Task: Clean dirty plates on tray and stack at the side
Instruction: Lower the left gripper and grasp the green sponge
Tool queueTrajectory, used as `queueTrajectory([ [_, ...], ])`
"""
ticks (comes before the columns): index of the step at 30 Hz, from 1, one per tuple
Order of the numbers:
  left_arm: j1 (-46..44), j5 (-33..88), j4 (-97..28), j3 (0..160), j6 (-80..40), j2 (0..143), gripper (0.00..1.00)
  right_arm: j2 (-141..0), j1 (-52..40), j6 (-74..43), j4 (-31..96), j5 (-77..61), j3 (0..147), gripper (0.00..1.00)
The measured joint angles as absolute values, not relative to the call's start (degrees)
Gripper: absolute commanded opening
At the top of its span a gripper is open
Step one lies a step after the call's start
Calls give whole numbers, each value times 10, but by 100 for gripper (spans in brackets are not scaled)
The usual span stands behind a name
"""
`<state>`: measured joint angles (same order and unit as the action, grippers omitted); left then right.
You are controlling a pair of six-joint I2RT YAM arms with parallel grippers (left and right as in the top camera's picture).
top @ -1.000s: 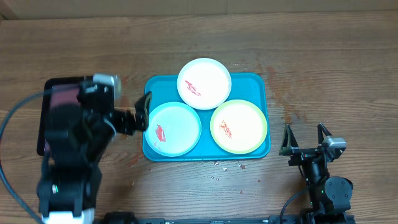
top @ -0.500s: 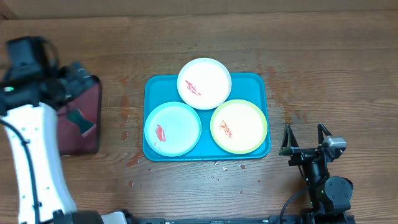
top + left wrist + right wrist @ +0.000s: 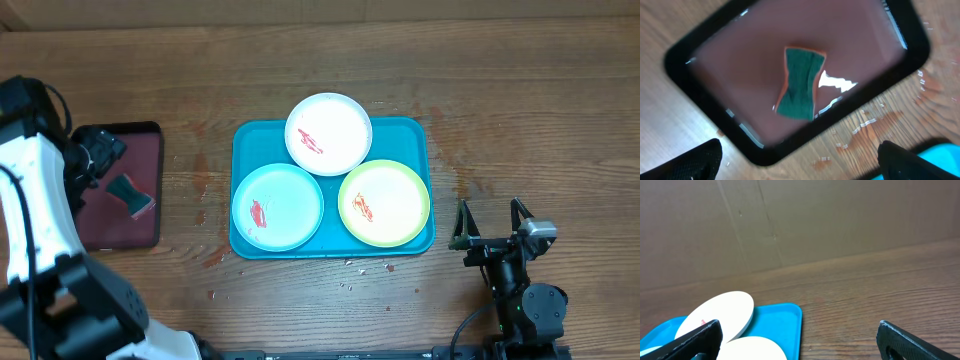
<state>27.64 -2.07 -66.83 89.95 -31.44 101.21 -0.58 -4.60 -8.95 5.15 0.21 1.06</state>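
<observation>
Wood-grain tabletop fills every view, with plain brown board behind it. On the left gripper (image 3: 800, 167) the jaws are spread wide and empty, hanging over the small maroon tray (image 3: 685, 57), where the sponge (image 3: 800, 82) lies. As I judge it, the step in hand is fetching that sponge. I would turn the wrist until the fingers straddle its pinched waist, drop straight down, and close only once both pads are below its top face. The right gripper (image 3: 490, 228) is open too, holding nothing, near the teal tray (image 3: 250, 140) but apart from it. On that tray sit the white plate (image 3: 328, 133), pale blue plate (image 3: 278, 206) and yellow-green plate (image 3: 384, 203), all smeared. The left wrist camera best shows the sponge's waist and the wet glint beside it. Only overhead shows every smear, while the left wrist camera also shows the gap between the two trays.
</observation>
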Motion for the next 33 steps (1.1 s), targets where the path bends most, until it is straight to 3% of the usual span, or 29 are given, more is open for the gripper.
queueTrajectory([
  [21, 276, -46, -556, 900, -316, 1225, 79, -6, -46, -90, 51, 2, 11, 100],
  [22, 276, -47, -551, 900, -316, 1227, 75, -6, -46, -90, 52, 2, 11, 100],
  [29, 276, -50, -536, 902, -314, 1236, 4, -6, -46, -90, 52, 2, 11, 100],
  [33, 276, -50, -540, 902, -311, 1236, 4, -6, -46, -90, 52, 2, 11, 100],
])
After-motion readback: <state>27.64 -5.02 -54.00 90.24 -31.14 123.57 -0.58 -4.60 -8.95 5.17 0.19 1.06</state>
